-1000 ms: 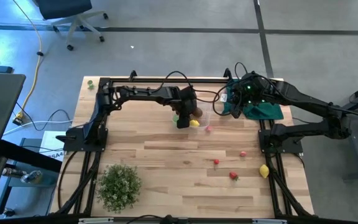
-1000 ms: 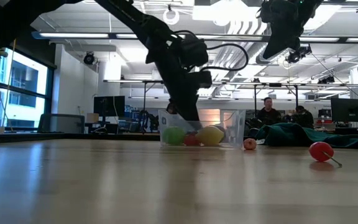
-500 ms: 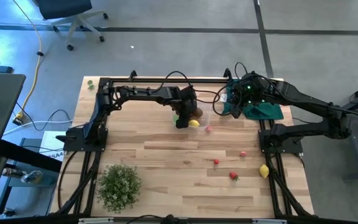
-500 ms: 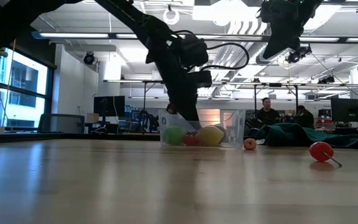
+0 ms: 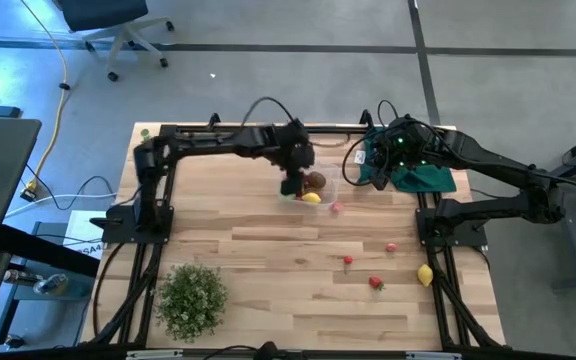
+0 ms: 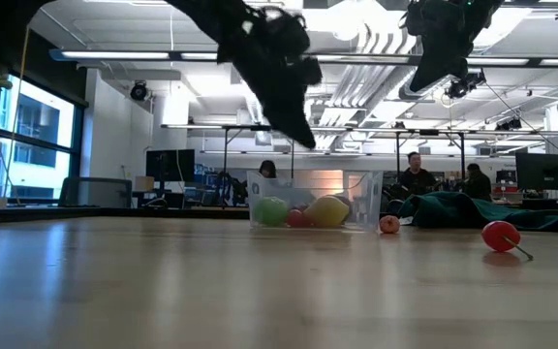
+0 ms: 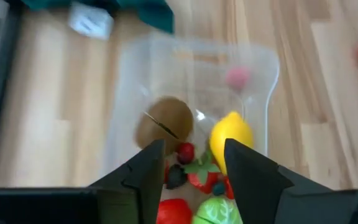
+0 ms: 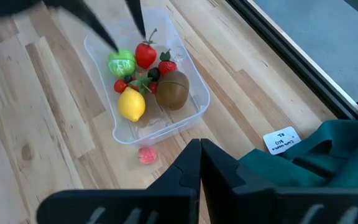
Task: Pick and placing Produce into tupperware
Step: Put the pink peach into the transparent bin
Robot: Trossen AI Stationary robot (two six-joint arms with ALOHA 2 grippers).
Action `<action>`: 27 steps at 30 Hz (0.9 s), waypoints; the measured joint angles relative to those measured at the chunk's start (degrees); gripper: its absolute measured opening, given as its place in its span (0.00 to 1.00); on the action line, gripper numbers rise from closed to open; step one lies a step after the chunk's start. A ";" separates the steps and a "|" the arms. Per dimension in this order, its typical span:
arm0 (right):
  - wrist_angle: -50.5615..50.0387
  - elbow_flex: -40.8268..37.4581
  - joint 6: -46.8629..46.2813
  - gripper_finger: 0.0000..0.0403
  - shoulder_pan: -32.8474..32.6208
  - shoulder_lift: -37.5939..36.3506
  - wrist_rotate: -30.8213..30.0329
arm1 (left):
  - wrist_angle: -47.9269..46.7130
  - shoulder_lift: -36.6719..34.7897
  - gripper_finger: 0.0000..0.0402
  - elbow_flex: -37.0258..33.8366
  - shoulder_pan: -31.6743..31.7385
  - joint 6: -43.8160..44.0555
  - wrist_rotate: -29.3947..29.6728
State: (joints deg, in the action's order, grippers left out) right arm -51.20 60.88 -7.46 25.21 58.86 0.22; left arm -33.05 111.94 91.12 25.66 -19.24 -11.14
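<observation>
Wood, clear plastic, cloth

The counter is pale planked wood with a smooth, faintly glossy finish. The tub is clear, glossy plastic. In it, the lemon looks smooth and the kiwi matt brown. The cloth at lower right is soft, matt dark green fabric.

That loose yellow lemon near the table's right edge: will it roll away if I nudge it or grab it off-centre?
Probably yes. The small yellow toy lemon looks rounded and glossy, so it may skid or roll on the smooth wooden table. It lies near the table's edge, so a nudge could send it off. It looks like light plastic; a centred pinch seems safer.
</observation>
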 joint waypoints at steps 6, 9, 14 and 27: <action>0.00 0.00 0.00 0.00 -0.02 0.01 0.01 | -2.17 -7.72 0.33 0.01 1.15 -0.10 0.18; 0.00 0.00 0.00 0.00 -0.01 0.01 0.01 | -4.18 -10.83 0.32 -0.08 1.41 -1.87 0.26; 0.00 0.00 0.00 0.00 0.01 -0.01 0.00 | -1.45 -16.97 0.31 -7.17 3.44 -4.66 -1.17; 0.00 0.00 0.00 0.00 0.01 -0.01 -0.01 | 12.83 -36.41 0.31 -31.64 7.84 -4.11 0.61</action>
State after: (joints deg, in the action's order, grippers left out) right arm -51.20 60.88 -7.46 25.21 58.85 0.21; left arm -20.21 75.53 59.48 33.50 -23.35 -10.52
